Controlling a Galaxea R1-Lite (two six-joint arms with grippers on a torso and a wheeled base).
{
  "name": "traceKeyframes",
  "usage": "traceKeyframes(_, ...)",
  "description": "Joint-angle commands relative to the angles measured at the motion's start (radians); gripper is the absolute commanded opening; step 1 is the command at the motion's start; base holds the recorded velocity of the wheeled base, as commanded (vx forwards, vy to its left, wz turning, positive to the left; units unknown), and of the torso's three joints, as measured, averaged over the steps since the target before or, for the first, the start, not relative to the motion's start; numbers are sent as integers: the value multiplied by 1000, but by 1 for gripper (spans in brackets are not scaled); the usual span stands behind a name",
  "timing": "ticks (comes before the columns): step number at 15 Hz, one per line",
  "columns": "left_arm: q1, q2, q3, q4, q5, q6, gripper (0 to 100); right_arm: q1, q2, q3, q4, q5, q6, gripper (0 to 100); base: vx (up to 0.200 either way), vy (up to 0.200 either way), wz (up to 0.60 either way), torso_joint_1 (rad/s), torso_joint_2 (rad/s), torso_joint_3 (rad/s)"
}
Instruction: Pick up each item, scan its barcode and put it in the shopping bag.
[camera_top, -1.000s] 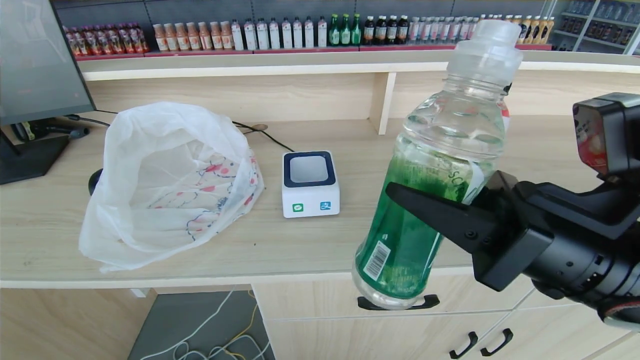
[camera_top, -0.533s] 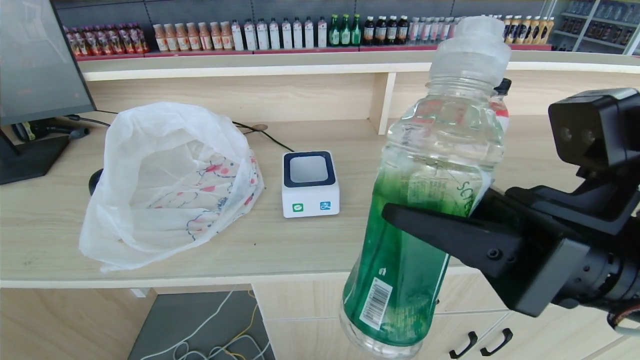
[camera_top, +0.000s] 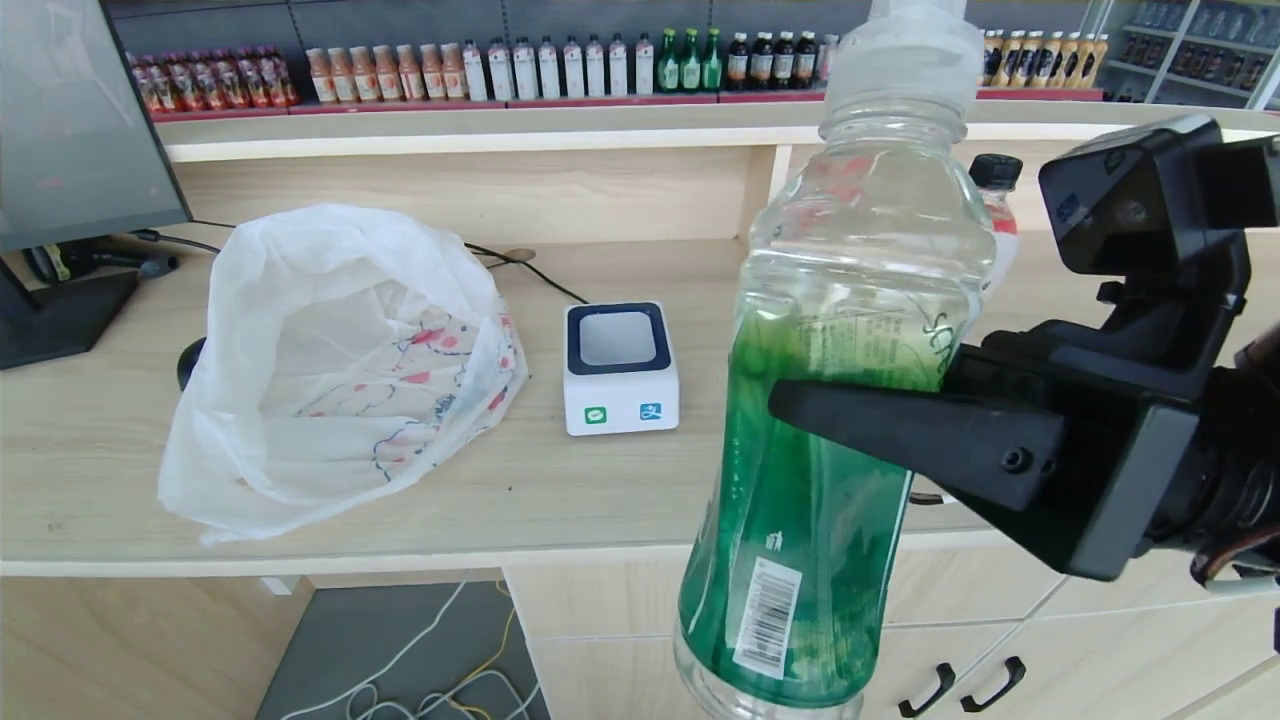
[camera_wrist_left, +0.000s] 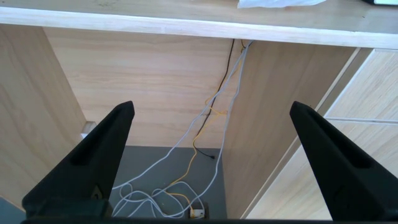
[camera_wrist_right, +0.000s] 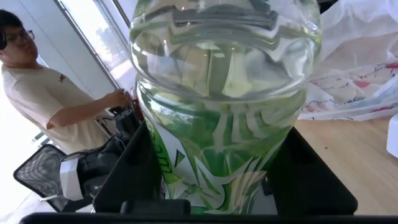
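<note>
Bottle (camera_top: 860, 250) cap and base are cut off at the head view's top and bottom, and its body hides one finger of the right claw (camera_top: 880, 400), clamped round its middle. It is held upright near the desk's (camera_top: 560, 480) front edge, right of the scanner (camera_top: 620, 365): clear shoulder, green label, barcode low. Left claw (camera_wrist_left: 211, 109) hangs below the desk, fingers wide apart.

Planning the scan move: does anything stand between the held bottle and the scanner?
Nothing visible does. The right gripper holds the bottle raised; only bare counter lies between it and the scanner, with the shopping bag beyond the scanner.
</note>
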Motion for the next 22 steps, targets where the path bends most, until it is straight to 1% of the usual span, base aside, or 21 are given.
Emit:
traceKeyframes(1,1,0,0,0,0,0,100,-9,36,-30,-1,5,21,0,0,0,0,0,0,0)
traceKeyframes(6,1,0,0,0,0,0,100,-9,69,-132,-1,9,147,0,0,0,0,0,0,0)
traceKeyframes(8,1,0,0,0,0,1,100,-9,74,-150,-1,9,165,0,0,0,0,0,0,0)
traceKeyframes(22,1,0,0,0,0,1,100,-9,82,-142,-18,9,165,0,0,0,0,0,0,0)
